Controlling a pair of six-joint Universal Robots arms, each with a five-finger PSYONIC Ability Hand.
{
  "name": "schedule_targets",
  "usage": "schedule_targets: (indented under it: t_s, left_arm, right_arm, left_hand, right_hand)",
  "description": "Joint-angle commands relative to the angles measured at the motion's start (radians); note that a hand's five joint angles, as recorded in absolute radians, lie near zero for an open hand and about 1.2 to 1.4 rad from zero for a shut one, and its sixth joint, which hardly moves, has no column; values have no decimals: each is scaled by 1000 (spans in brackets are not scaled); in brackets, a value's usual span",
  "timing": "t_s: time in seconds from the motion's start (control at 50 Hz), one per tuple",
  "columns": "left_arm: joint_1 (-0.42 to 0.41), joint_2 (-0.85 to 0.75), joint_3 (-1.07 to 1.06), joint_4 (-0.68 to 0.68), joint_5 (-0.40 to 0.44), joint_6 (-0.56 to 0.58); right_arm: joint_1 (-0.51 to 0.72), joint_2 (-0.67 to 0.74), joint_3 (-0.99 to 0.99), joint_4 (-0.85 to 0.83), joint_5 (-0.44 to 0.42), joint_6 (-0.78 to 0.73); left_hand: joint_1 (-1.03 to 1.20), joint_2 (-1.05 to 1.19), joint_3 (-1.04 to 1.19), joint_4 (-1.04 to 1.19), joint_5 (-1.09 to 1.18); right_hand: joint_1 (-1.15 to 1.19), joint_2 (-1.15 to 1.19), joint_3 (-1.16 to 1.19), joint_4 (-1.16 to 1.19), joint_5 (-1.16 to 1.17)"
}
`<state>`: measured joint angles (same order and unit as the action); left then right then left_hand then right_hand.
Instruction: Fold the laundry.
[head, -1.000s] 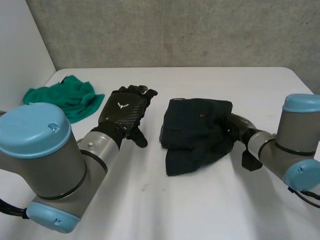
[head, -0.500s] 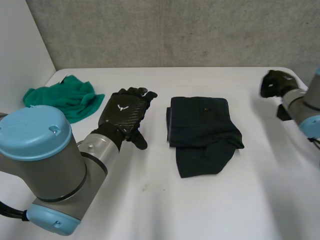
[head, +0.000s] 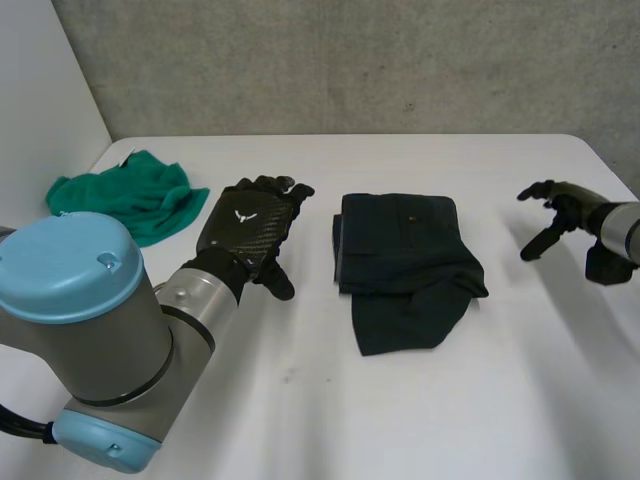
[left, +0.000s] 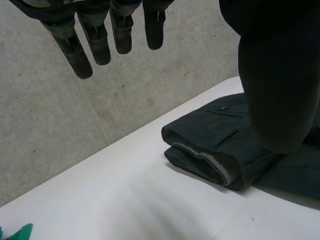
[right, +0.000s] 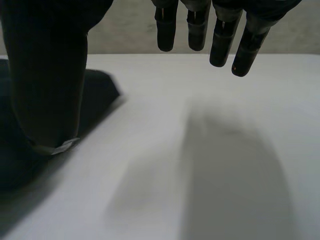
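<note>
While the white bench (head: 420, 420) carries a folded dark garment (head: 400, 260) at its middle and a green cloth (head: 125, 195) near its far left corner, the left robot hand (head: 250, 225) is between them, fingers straight and empty. The right robot hand (head: 562, 205) hangs spread near the right edge.

The thumb of the left hand (left: 275, 75) hides part of the folded garment (left: 210, 145). The green cloth (left: 19, 233) is cut off there by the edge.

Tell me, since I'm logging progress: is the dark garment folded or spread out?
Folded. The dark garment lies in stacked layers; the left wrist view shows its doubled edge. One lower flap sticks out unevenly.
</note>
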<state>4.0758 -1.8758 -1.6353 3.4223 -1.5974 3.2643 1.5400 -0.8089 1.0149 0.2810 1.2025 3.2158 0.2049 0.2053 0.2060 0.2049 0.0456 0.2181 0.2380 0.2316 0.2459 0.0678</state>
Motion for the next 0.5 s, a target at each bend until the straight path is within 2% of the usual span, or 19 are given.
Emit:
schedule_targets:
  t_s: [0.02, 0.2, 0.36, 0.5]
  left_arm:
    - [0, 15, -9, 0, 1, 0]
    - [-5, 21, -17, 14, 1, 0]
    - [-3, 23, -18, 15, 2, -1]
    - [-5, 24, -28, 31, 2, -1]
  right_arm:
    - [77, -139, 341, -138, -89, 18]
    - [157, -141, 426, -298, -72, 38]
    - [201, -102, 406, -344, -8, 36]
    - [226, -62, 386, -375, 5, 33]
  left_hand:
    - [-30, -30, -31, -30, -45]
    - [-30, -30, -31, -30, -45]
    - [-30, -30, -31, -30, -45]
    - [-30, -30, -31, -30, -45]
  right_hand:
    - [14, -6, 0, -14, -11]
    - [66, 47, 53, 39, 42]
    - [110, 91, 97, 83, 86]
    - [219, 199, 205, 191, 195]
